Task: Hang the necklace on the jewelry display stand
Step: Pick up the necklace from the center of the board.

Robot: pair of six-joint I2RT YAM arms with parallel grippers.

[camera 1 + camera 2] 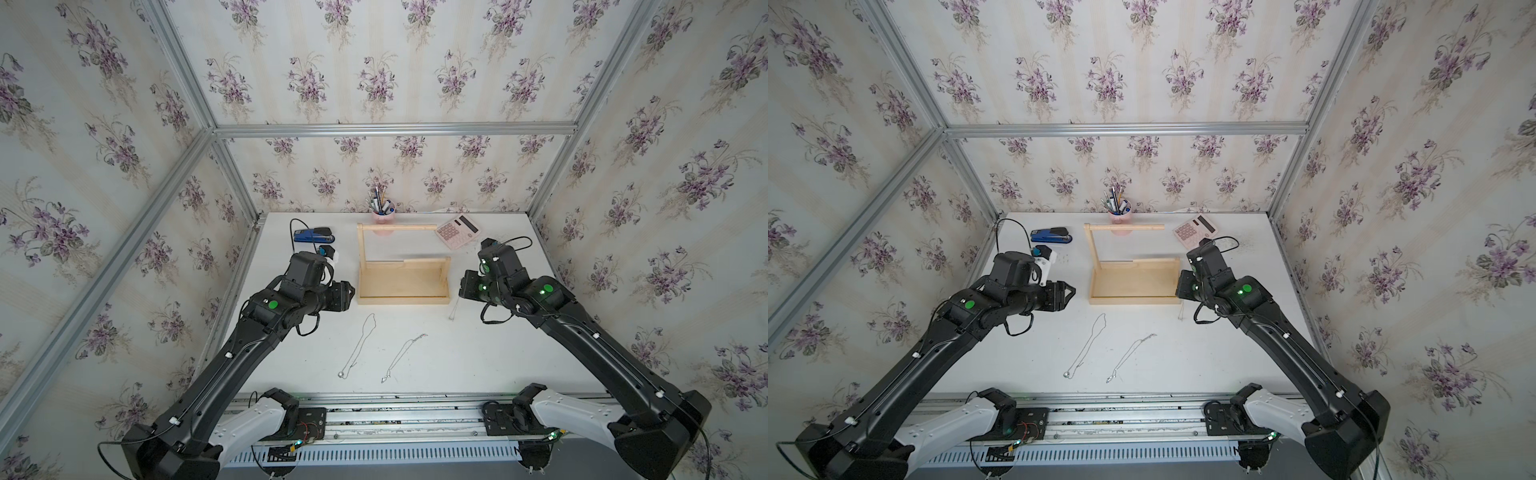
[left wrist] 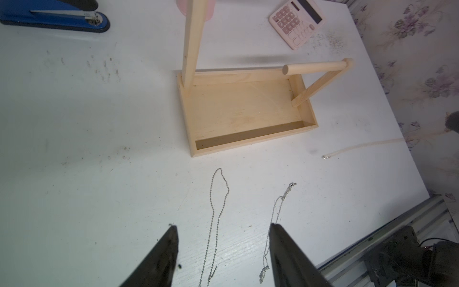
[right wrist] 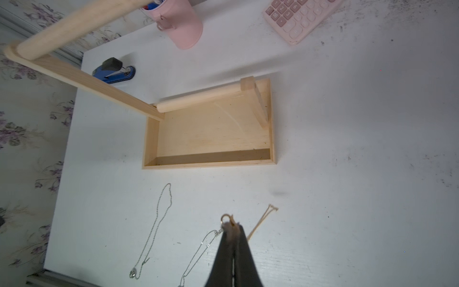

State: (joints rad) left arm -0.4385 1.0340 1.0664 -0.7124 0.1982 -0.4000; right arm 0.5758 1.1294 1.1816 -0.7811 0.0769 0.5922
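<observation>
While the right claw (image 3: 233, 226) is pressed together on the gold necklace (image 3: 260, 220) close to its round clasp, the rest of that chain hangs down as a doubled strand just off the front right corner of the jewelry display stand (image 1: 403, 282). Whether the loose end touches the tabletop (image 1: 498, 353) cannot be told. The gold necklace is apart from both of the stand's bars.

The stand is upright on the tabletop. A tall upright at the left end of its tray carries the upper bar, and a short upright at the right end carries a lower bar.

The left claw (image 2: 223, 226) is spread and grips nothing. It hovers above the tabletop just left of the stand's tray. In the left wrist view the ball-chain necklace (image 2: 213, 208) shows between the claw's fingers (image 2: 171, 248), but it lies flat on the tabletop below them.

That ball-chain necklace is stretched out in front of the stand. The thin silver necklace (image 2: 275, 210) lies beside it, also in front of the stand, the two chains not touching.

Behind the stand is a pink cup of pens (image 1: 383, 214). A blue stapler (image 1: 313, 236) lies behind the stand to its left, and a pink calculator (image 1: 457, 230) behind it to its right.
</observation>
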